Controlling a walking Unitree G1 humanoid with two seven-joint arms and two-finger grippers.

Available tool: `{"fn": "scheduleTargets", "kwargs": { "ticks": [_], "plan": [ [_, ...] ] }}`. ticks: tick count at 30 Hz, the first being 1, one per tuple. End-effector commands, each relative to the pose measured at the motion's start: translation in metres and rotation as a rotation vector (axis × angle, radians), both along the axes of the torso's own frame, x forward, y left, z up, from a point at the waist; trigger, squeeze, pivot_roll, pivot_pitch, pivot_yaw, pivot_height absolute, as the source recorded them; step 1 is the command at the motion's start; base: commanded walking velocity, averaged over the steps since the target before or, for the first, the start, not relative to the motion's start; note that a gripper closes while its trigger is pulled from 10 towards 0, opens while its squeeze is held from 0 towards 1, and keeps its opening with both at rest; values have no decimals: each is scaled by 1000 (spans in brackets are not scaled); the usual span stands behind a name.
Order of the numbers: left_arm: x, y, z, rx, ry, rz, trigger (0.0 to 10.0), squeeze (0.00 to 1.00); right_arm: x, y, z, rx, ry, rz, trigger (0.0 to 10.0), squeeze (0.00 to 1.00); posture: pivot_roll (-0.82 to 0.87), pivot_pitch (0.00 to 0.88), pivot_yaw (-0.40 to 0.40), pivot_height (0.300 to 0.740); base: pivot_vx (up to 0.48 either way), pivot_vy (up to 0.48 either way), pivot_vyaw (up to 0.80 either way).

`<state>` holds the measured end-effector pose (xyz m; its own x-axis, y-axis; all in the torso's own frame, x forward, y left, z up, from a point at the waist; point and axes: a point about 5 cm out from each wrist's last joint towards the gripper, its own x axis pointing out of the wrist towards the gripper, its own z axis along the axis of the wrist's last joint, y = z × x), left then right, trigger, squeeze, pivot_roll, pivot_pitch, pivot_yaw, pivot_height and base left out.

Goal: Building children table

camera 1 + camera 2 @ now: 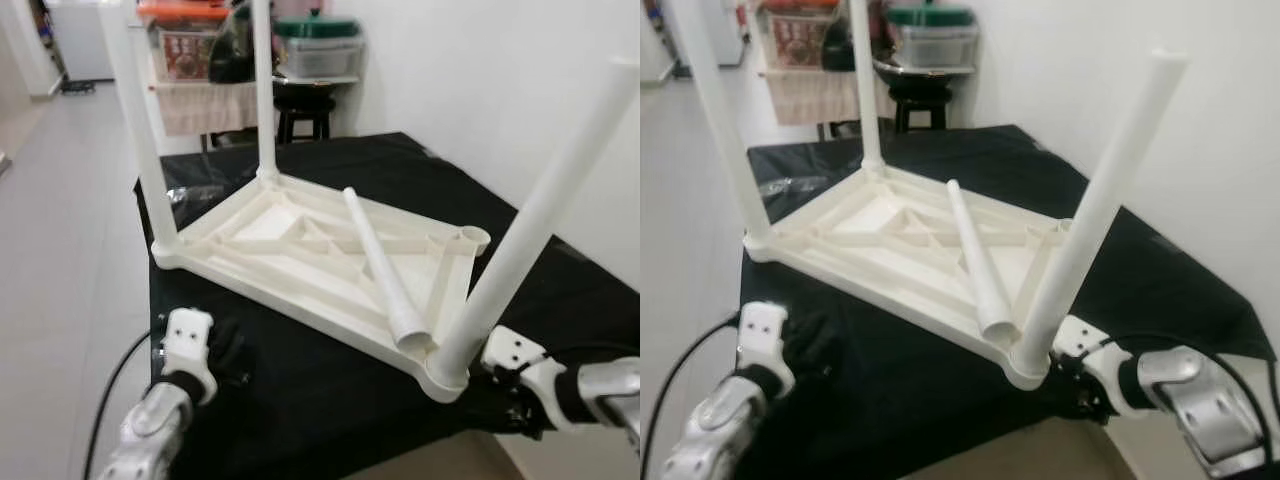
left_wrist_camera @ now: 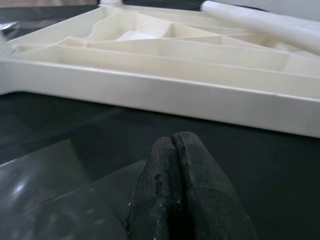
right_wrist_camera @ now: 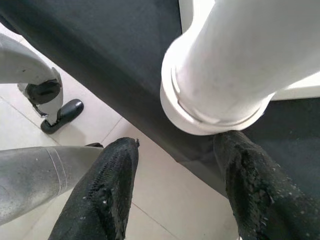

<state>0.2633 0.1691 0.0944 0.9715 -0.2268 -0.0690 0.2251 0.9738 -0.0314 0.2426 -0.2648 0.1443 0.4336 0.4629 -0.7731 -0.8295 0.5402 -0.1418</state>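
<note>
A white plastic children's table top lies upside down on a black-covered table. Three white legs stand in its corner sockets: far left leg, far middle leg, near right leg. A loose fourth leg lies across the ribbed underside. The far right socket holds nothing. My right gripper is open, its fingers spread beside the near right corner socket without closing on it. My left gripper is shut on nothing, low over the cloth just in front of the top's near edge.
A clear plastic sheet lies on the cloth by my left gripper. Behind the table stand a black stool and a shelf with storage boxes. A white wall runs along the right. Tiled floor opens to the left.
</note>
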Motion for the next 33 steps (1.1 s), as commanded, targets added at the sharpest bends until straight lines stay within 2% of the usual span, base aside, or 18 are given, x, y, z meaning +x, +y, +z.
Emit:
{"fn": "scheduleTargets", "kwargs": {
  "ticks": [1,6,11,16,19,20,21,22,24,25,26,28,29,30,33],
  "plan": [
    [1,-4,3,0,-11,-25,10000,0,8,-1,2,-31,-38,-17,10000,0,10,0,-34,740,0,0,0],
    [1,-5,3,-7,-13,-35,10000,0,16,0,3,-24,-67,-35,10000,0,14,0,-37,740,0,0,0],
    [1,-7,4,-11,-17,-43,10000,0,19,1,3,-25,-71,-30,10000,0,15,0,-38,740,0,-418,0],
    [2,-5,4,-20,-18,-18,10000,0,28,4,4,-13,-122,-25,10000,0,13,0,-38,740,0,-144,0],
    [4,-6,4,-16,-17,-13,10000,0,39,28,11,109,-209,58,10000,0,14,0,-35,740,0,0,0],
    [4,-6,4,-16,-17,-13,10000,0,39,28,11,109,-209,58,10000,0,14,0,-35,740,0,0,0],
    [4,-6,3,-15,-17,-14,10000,0,43,39,14,161,-238,86,10000,0,14,0,-35,740,0,0,0],
    [4,-6,3,-15,-17,-14,10000,0,43,39,14,161,-238,86,10000,0,14,0,-35,740,0,0,0],
    [4,-7,3,-12,-16,-16,10000,0,48,62,17,263,-265,139,10000,0,21,0,-35,740,0,0,0],
    [4,-7,3,-12,-16,-16,10000,0,48,62,17,263,-265,139,10000,0,21,0,-35,740,0,0,0],
    [4,-6,4,-10,-17,-16,10000,0,45,86,20,364,-258,239,10000,0,31,0,-40,740,0,0,0],
    [4,-6,4,-10,-17,-16,10000,0,45,86,20,364,-258,239,10000,0,31,0,-40,740,0,0,0],
    [3,-6,4,-9,-17,-14,10000,0,44,93,21,392,-254,275,10000,0,31,0,-40,740,0,0,0],
    [3,-6,4,-9,-17,-14,10000,0,44,93,21,392,-254,275,10000,0,31,0,-40,740,0,0,0],
    [4,-3,4,-3,-18,-4,10000,0,36,121,20,449,-194,439,10000,0,36,0,-44,740,0,0,0]
  ]
}}
